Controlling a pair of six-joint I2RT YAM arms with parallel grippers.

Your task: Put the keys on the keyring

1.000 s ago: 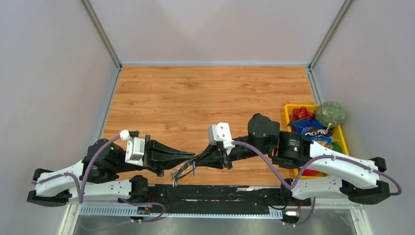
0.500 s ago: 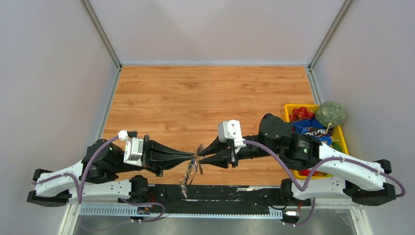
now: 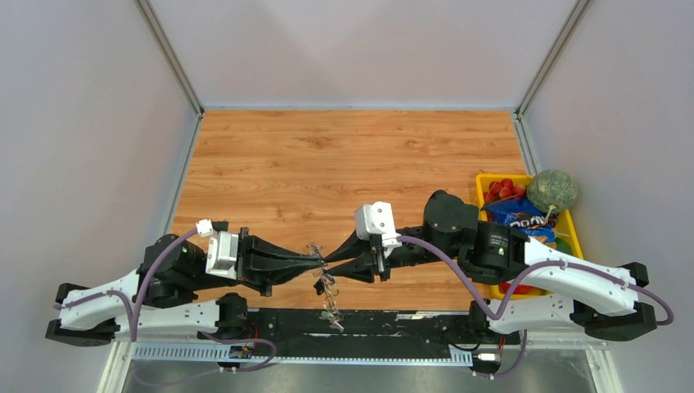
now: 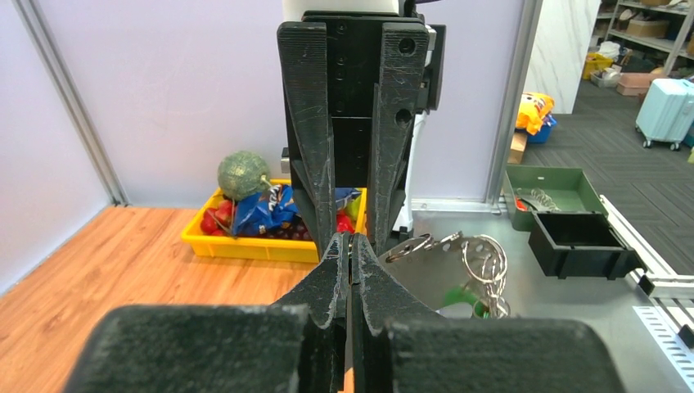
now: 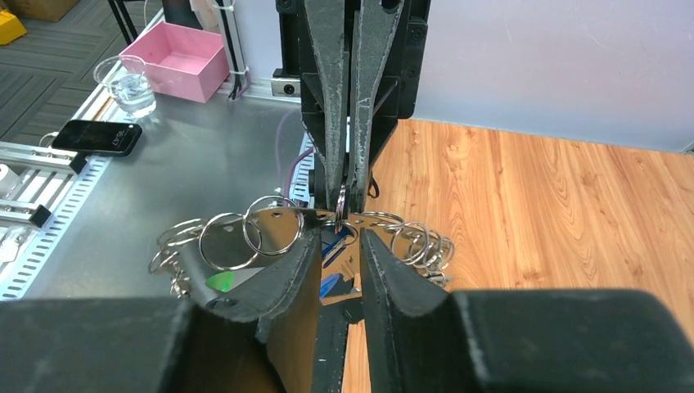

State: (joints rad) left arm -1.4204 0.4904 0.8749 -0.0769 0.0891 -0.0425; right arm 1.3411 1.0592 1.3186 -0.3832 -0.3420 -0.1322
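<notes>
While both arms are reaching inward from their bases, the bunch of keys [image 3: 328, 293] is dangling over the black rail [image 3: 393, 321] that is running along the desk's near edge, about midway along it. A green tag [image 5: 218, 282] and a blue tag [image 5: 331, 286] are showing among the keys, strung together with a chain of small split rings [image 5: 232, 239]. Just above them the left claw [image 4: 350, 244] is pressing its jaws together on the keyring [image 5: 341, 199], a thin silvery hoop that is showing edge-on from the right wrist, and the whole bunch is hanging from that pinch. The right claw [image 5: 337, 237] is facing it tip to tip with its jaws standing a little apart, bracketing the left fingertips [image 5: 330, 164]; whether it is touching the hoop I cannot tell. Beyond the two claws the wooden desk [image 3: 327, 164] is stretching back to the far edge. Against the desk's right edge a yellow bin [image 3: 488, 178] is sitting partly under the right arm, holding a blue snack bag [image 3: 517, 214] and red fruit [image 3: 502, 190], with a netted green melon [image 3: 552, 189] resting at its far right corner.
</notes>
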